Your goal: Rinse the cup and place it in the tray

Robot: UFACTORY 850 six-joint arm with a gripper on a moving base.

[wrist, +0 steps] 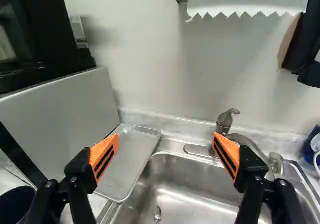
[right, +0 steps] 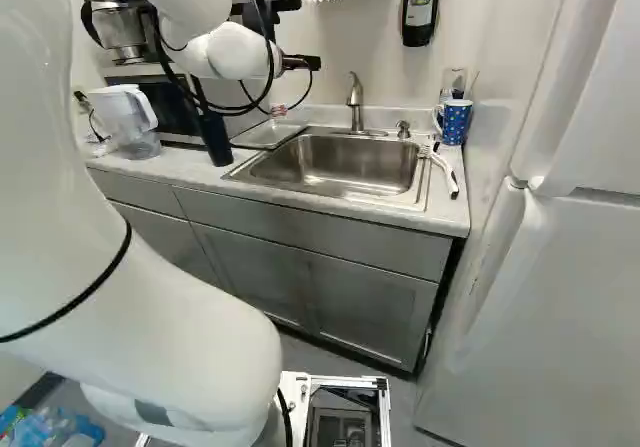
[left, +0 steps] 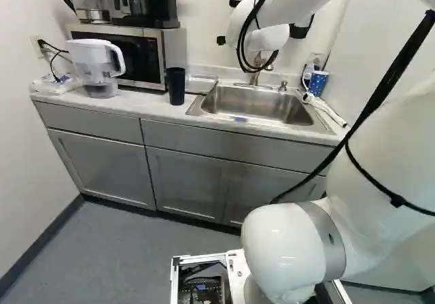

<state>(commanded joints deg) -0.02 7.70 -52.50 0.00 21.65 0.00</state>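
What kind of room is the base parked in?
Looks like a small kitchen or break-room kitchenette: a counter with a sink and faucet, a microwave with a coffee maker on top, and a water filter pitcher beside it.

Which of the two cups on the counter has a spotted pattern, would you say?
The blue mug at the right of the right base view; the dark tumbler is plain.
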